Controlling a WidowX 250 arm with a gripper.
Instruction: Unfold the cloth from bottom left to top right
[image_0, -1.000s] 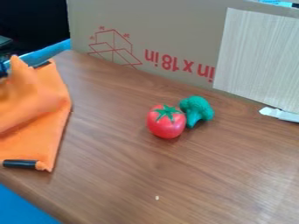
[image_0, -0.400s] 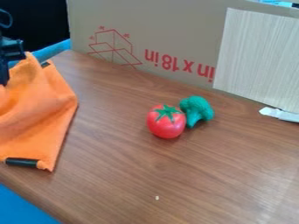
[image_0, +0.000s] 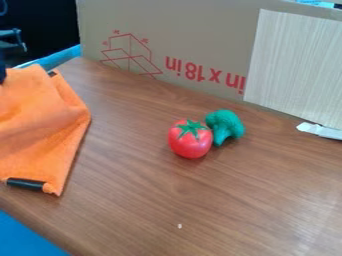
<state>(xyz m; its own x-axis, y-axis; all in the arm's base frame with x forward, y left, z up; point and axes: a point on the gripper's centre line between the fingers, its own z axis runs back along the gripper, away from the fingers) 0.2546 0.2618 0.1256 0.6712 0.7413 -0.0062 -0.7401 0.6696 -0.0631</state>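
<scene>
Orange cloth (image_0: 40, 130), here at the left of the wooden table (image_0: 220, 200), and running out past the edge of the view! Slants down along the right side to a low corner, with a black piece (image_0: 25, 184) set along the bottom hem. Doubles over near the top, layer upon layer, with a black bit (image_0: 51, 73) peeking out by the upper edge.

Up to the far left now, to the dark gripper (image_0: 2, 72), right by the top of the cloth and partly cut off. Wide, narrow or closed on cloth? Cannot tell from here.

Over to mid-table: a red tomato (image_0: 190, 142) with a green star top, and just beside and behind, green broccoli (image_0: 226, 124). Behind those, brown cardboard (image_0: 180, 20) with red line drawing, then a pale wood-grain panel (image_0: 294, 65) on the right, with a white scrap (image_0: 320, 131) at the foot.
</scene>
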